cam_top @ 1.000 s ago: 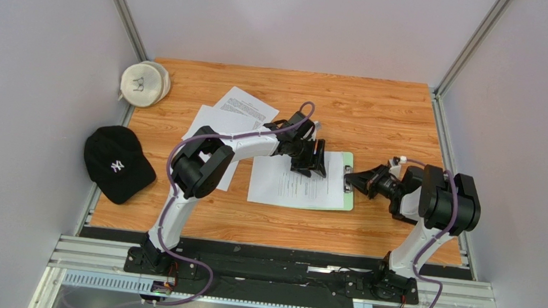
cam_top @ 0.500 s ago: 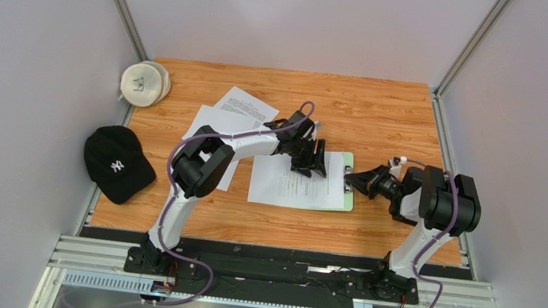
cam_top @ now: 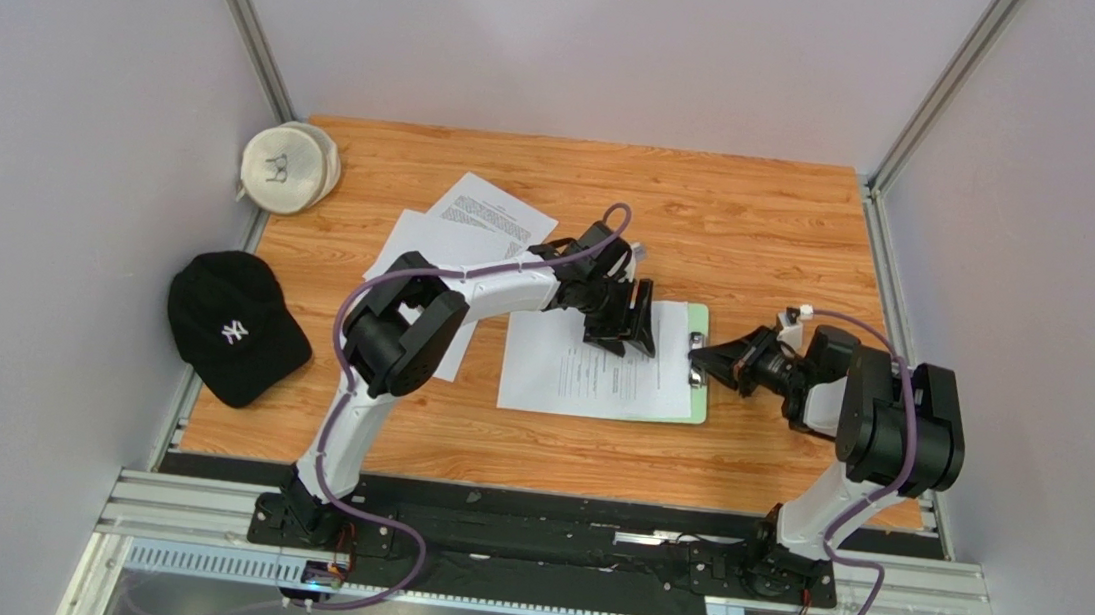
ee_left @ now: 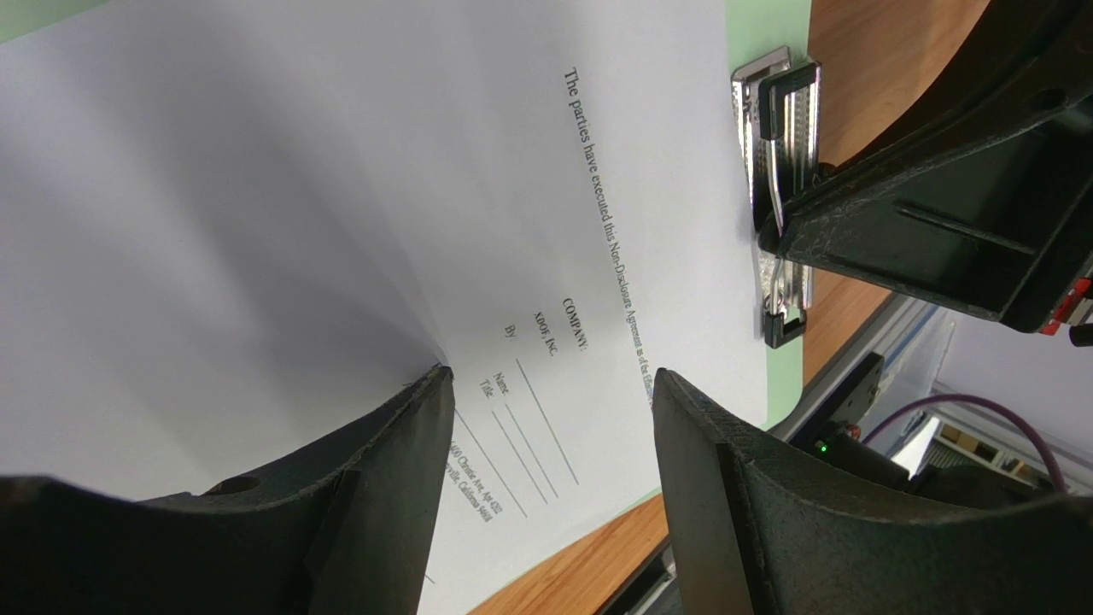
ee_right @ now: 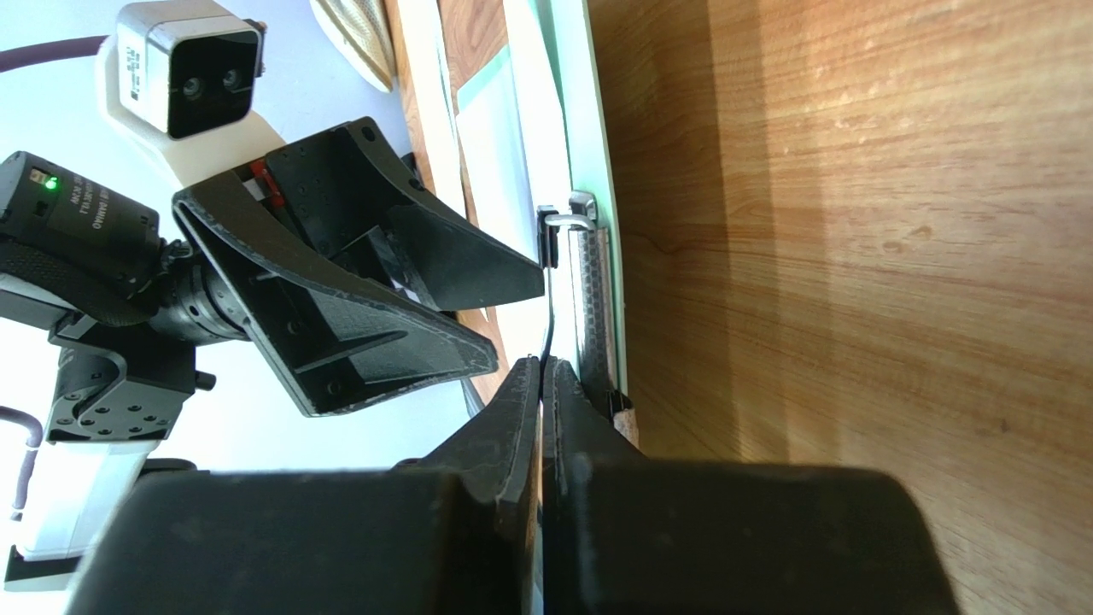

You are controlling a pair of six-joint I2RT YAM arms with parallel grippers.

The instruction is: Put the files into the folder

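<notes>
One white printed sheet (cam_top: 585, 379) lies on the pale green folder (cam_top: 699, 401), whose metal clip (cam_top: 696, 355) is at its right short edge. Two more file sheets (cam_top: 485, 211) lie overlapping at the back left. My left gripper (cam_top: 631, 323) is open and hovers low over the sheet; in the left wrist view (ee_left: 552, 385) one fingertip (ee_left: 430, 385) touches the paper (ee_left: 321, 192), which bulges slightly there. My right gripper (cam_top: 710, 361) is shut on the clip's thin black lever (ee_right: 549, 336), beside the clip (ee_right: 588, 276).
A black cap (cam_top: 235, 326) lies at the table's left edge and a white cloth bundle (cam_top: 288, 167) sits in the back left corner. Grey walls close in on both sides. Bare wood lies behind and to the right of the folder.
The sheet and my left gripper have barely moved. My right arm's elbow has shifted slightly; its gripper stays on the clip.
</notes>
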